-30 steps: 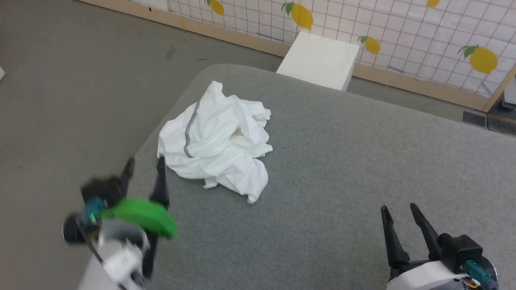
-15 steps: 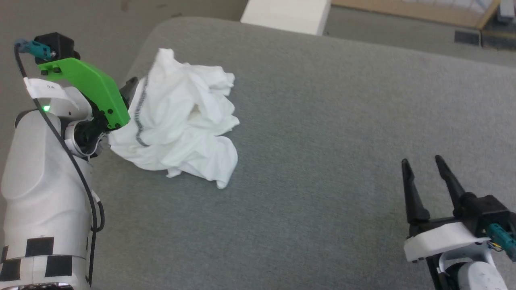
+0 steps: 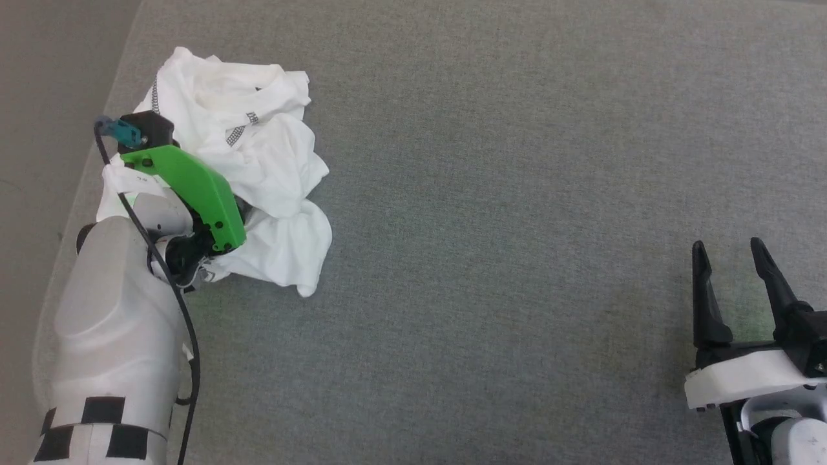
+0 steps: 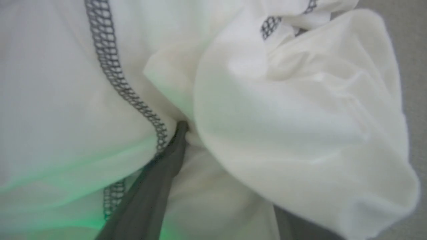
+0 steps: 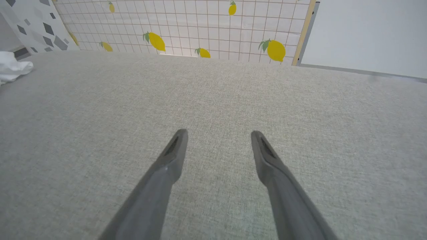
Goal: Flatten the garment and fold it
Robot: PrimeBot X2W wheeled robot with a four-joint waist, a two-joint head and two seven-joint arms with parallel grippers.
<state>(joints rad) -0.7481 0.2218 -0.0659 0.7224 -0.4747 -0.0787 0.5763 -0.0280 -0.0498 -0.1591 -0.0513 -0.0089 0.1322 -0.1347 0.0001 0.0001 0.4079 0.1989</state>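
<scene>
The garment [image 3: 271, 148] is a crumpled white heap with dark grey zigzag seams near the left edge of the grey padded table [image 3: 517, 194]. My left arm's green wrist mount [image 3: 194, 190] hangs over the heap's near-left side. In the left wrist view my left gripper [image 4: 217, 133] is open and pushed into the garment [image 4: 283, 116]. One finger [image 4: 176, 143] lies beside a seam, and a thick fold covers the other. My right gripper [image 3: 727, 245] stands open and empty at the lower right, far from the cloth. The right wrist view shows the right gripper [image 5: 219, 133] over bare fabric and the garment [image 5: 11, 68] at the far left.
The table's rounded left edge runs just beside the garment, with grey floor [image 3: 39, 97] beyond it. A wall panel with a lemon print [image 5: 213, 30] stands past the table's far side in the right wrist view.
The head camera has tilted down. My left arm has come down from the near left onto the garment and pushed its fingers into the folds, reshaping the heap. The right gripper stays open.
</scene>
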